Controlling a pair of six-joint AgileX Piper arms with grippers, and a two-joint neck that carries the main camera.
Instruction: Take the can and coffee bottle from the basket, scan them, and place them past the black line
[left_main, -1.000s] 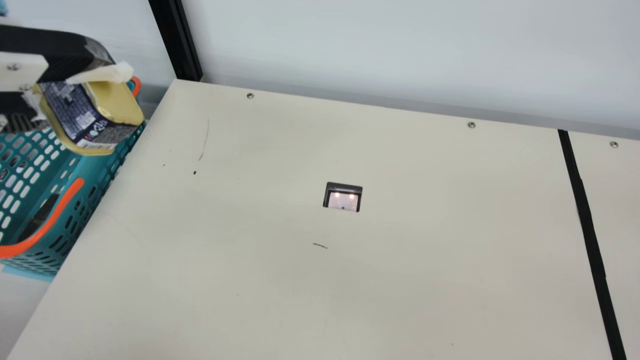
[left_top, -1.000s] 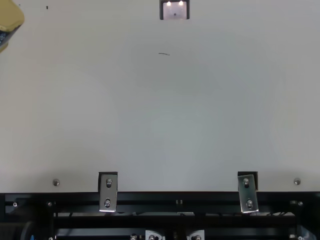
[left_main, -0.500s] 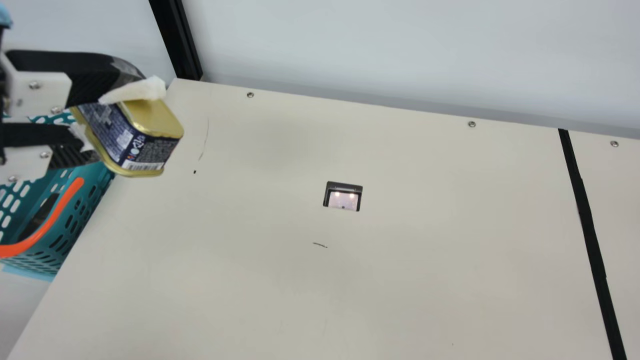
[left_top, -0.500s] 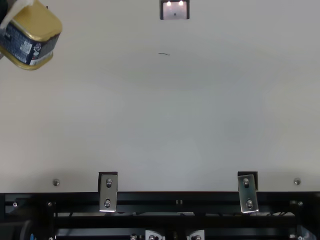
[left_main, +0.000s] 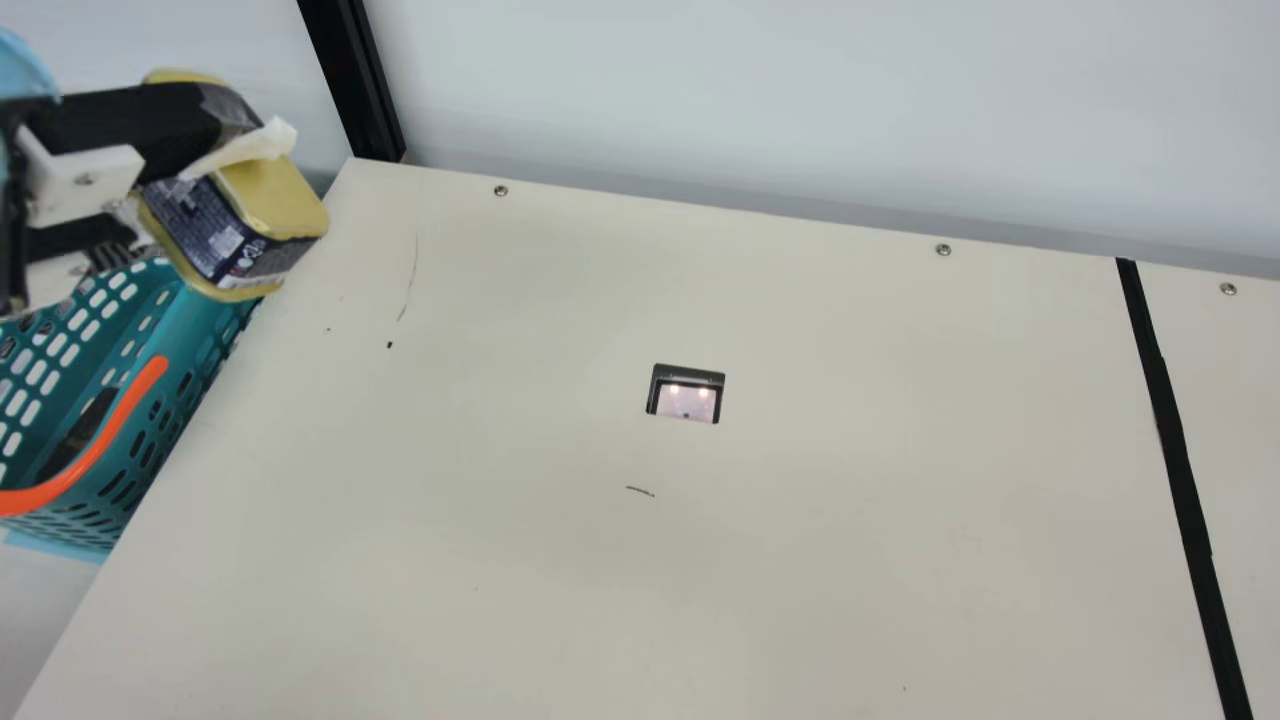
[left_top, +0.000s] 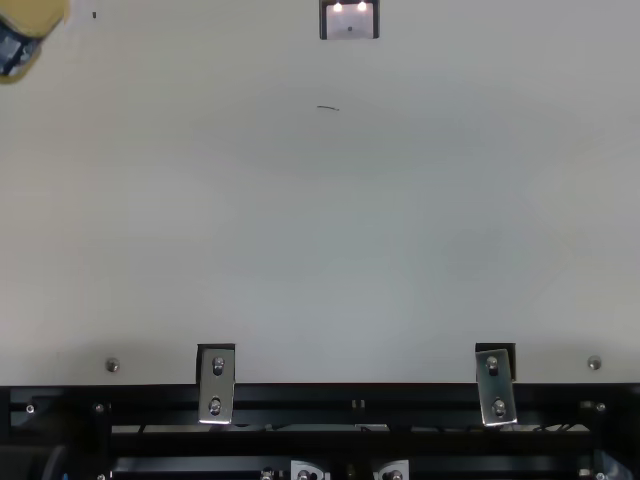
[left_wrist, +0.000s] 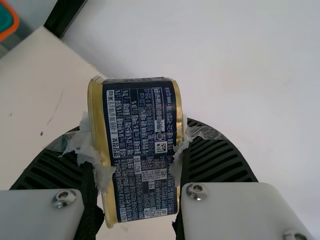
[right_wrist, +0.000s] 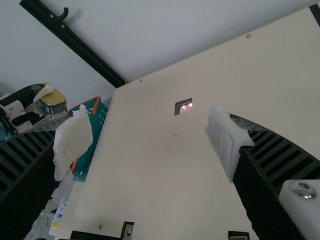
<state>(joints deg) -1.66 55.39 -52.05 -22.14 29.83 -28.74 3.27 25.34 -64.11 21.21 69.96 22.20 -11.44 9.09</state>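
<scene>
The left gripper (left_wrist: 138, 134) is squeezing the can (left_main: 275, 200) by its two gold sides. The can sits right between its fingers, up in the air, and is tilted. Its long way runs nearly the same way as the fingers, with one end poking out past the tips. Close by, low down, is the basket (left_main: 195, 305). A dark thing (left_main: 80, 435) is in there, but I can't tell if it's the coffee bottle. Next, well apart to the can's right, is the scanner window (left_main: 686, 395) in the table. I think the can should go there now, with its stripy code facing down to the glass. The right gripper (right_wrist: 147, 130) is spread wide and grips nothing; the left one is nearer the basket. Farthest from the can is the black line (left_main: 1175, 440), way past the window.
</scene>
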